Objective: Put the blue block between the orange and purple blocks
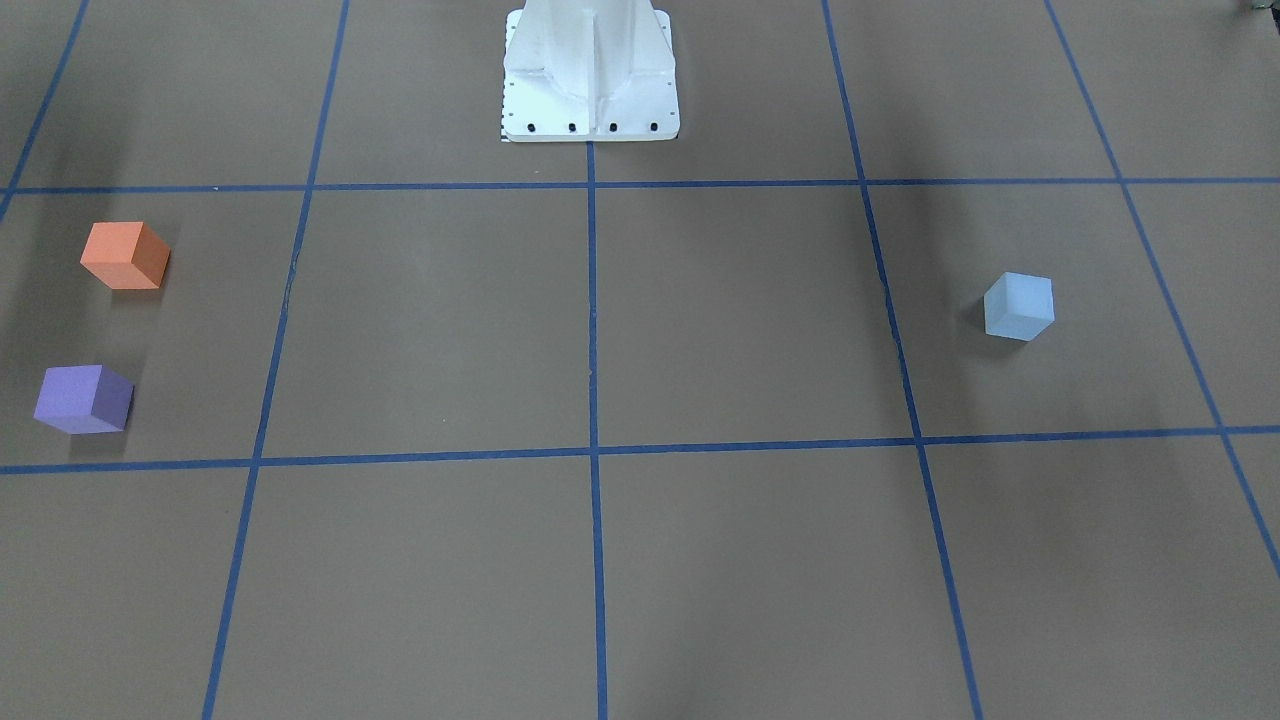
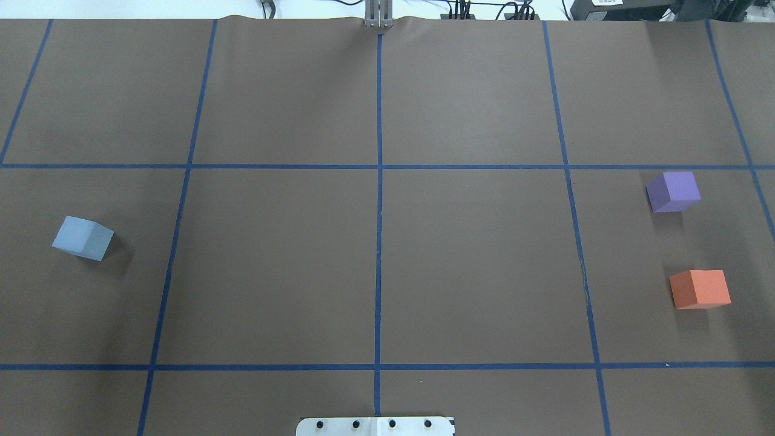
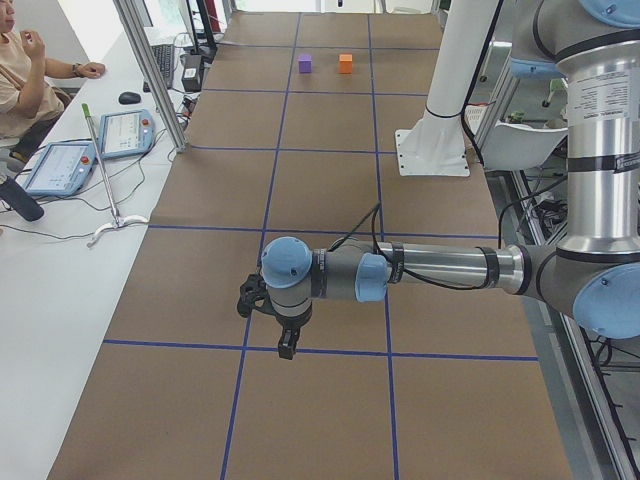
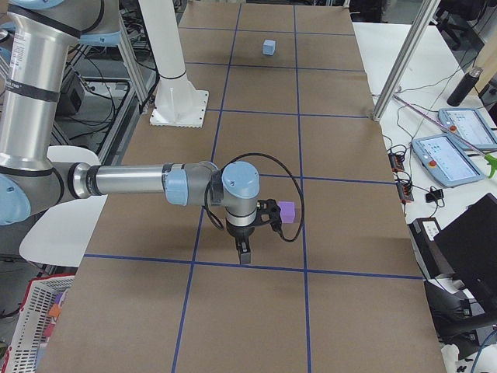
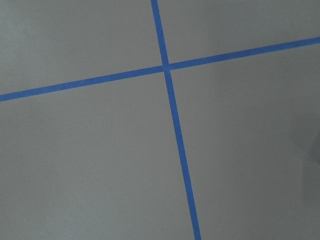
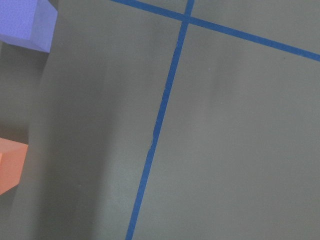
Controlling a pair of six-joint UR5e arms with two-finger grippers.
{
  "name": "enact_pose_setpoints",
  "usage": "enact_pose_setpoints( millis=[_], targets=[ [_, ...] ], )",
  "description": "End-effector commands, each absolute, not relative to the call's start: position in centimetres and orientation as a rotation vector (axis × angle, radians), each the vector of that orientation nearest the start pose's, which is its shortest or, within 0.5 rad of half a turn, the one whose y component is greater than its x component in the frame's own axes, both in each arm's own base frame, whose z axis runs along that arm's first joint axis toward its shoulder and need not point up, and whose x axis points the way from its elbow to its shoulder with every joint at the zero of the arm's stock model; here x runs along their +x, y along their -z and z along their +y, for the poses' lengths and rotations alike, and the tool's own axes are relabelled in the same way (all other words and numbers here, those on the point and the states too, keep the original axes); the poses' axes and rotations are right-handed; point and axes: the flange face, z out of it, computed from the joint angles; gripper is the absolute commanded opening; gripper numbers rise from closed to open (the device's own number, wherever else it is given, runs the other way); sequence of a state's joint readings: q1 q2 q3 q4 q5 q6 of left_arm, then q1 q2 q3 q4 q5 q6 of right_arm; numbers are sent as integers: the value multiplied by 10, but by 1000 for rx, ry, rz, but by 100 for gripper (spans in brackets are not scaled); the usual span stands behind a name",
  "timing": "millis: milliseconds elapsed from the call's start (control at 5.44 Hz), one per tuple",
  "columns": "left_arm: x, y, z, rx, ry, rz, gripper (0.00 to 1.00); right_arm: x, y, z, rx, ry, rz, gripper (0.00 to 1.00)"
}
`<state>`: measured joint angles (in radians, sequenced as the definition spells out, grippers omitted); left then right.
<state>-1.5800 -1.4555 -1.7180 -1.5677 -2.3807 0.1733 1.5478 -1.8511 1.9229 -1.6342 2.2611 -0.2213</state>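
Observation:
The light blue block (image 2: 83, 238) sits alone on the robot's left side of the table (image 1: 1019, 306). The purple block (image 2: 673, 191) and the orange block (image 2: 700, 289) sit on the robot's right side with a gap between them. The right wrist view shows corners of the purple block (image 6: 20, 20) and the orange block (image 6: 9, 170). My left gripper (image 3: 285, 345) shows only in the exterior left view, above the table. My right gripper (image 4: 245, 253) shows only in the exterior right view, beside the purple block (image 4: 287, 210). I cannot tell whether either is open or shut.
Blue tape lines (image 2: 379, 242) divide the brown table into squares. The white robot pedestal (image 1: 590, 70) stands at the robot's edge. A person (image 3: 25, 70), tablets (image 3: 125, 132) and a metal post (image 3: 150, 70) are beside the table's far edge.

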Motion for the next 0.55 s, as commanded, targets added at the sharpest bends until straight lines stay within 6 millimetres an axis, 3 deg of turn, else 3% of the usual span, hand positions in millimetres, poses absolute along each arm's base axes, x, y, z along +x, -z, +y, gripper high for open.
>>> enact_pose_setpoints(
  millis=[0, 184, 368],
  targets=[
    [-65, -632, -446, 131, -180, 802, 100, 61, -609, -379, 97, 244, -693, 100],
    [-66, -633, -446, 130, -178, 793, 100, 60, -602, -381, 113, 250, -693, 100],
    [-64, -620, -456, 171, -191, 802, 100, 59, -591, -389, 143, 253, -714, 100]
  ],
)
